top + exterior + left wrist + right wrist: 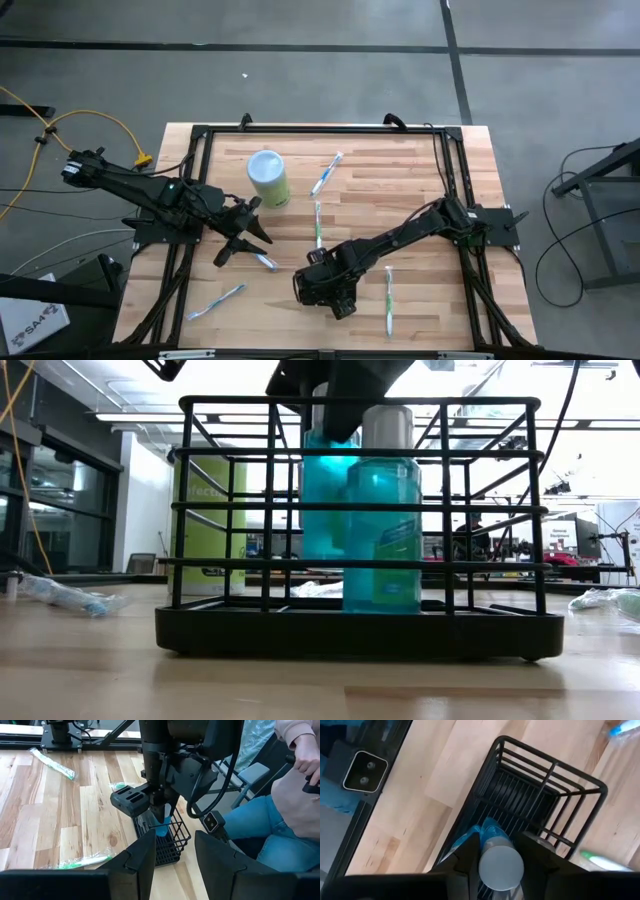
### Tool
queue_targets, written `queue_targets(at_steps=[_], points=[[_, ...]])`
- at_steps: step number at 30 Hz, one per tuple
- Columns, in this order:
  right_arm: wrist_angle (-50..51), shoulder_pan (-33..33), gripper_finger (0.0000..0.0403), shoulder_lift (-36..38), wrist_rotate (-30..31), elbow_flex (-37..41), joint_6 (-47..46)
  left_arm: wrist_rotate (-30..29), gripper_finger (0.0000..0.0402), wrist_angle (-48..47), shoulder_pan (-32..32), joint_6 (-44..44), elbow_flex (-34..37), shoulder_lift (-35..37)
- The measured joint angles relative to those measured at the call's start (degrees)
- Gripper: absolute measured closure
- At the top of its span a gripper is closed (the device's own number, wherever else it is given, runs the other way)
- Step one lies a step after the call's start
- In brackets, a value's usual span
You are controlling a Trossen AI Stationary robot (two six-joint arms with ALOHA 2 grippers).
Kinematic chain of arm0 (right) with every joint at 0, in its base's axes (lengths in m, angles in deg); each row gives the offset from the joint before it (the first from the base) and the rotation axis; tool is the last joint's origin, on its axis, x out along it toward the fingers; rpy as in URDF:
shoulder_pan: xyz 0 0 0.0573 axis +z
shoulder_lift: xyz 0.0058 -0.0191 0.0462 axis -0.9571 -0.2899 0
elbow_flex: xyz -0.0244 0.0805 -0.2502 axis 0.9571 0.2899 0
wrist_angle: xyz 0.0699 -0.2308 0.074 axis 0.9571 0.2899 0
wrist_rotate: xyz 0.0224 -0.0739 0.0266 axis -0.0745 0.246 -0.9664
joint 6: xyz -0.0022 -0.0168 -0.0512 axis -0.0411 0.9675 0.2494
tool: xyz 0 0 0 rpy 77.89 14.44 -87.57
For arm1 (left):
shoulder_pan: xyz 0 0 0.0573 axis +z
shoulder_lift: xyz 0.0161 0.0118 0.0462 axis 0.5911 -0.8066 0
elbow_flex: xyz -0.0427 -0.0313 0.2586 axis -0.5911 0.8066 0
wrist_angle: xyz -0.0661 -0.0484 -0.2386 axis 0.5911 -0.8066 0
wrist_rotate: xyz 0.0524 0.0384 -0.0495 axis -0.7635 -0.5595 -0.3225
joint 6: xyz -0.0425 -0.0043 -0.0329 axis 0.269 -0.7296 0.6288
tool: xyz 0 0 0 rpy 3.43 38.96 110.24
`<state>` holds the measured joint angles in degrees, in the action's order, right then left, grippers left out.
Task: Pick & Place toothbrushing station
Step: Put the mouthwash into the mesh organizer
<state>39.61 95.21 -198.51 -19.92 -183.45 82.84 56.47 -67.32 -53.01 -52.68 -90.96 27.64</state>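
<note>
Here, right gripper (501,865): pinching blue bottle's (382,530) cap inside black wire rack (358,628).
Left gripper (174,851): spread, empty, hovering.
Around: wrapped toothbrushes (326,174), green cylinder (268,178).

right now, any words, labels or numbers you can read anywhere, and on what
"SA4", roughly: white sheet on the floor left of the table, small, so uncertain.
Blue bottle in the black wire basket: label print too blurred to read.
Green banner in the room behind: letters cut off by the basket bars, not readable.
Wrapped toothbrushes: no legible print.

grey concrete floor (300,80), yellow cable (60,125), bright ceiling lights (130,417), glass partitions (40,510)
</note>
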Motion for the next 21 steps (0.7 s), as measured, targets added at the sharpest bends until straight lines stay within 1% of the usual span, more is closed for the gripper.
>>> queue_targets(at_steps=[8,16,21], points=[[-0.3,0.0,0.031,0.0,1.1,0.0,0.0,0.0,0.0269,0.0,0.0,0.0,0.0,0.0],[-0.3,0.1,0.0279,0.0,1.1,0.0,0.0,0.0,0.0269,0.0,0.0,0.0,0.0,0.0],[-0.5,0.1,0.0277,0.0,0.9,0.0,0.0,0.0,0.0269,0.0,0.0,0.0,0.0,0.0]])
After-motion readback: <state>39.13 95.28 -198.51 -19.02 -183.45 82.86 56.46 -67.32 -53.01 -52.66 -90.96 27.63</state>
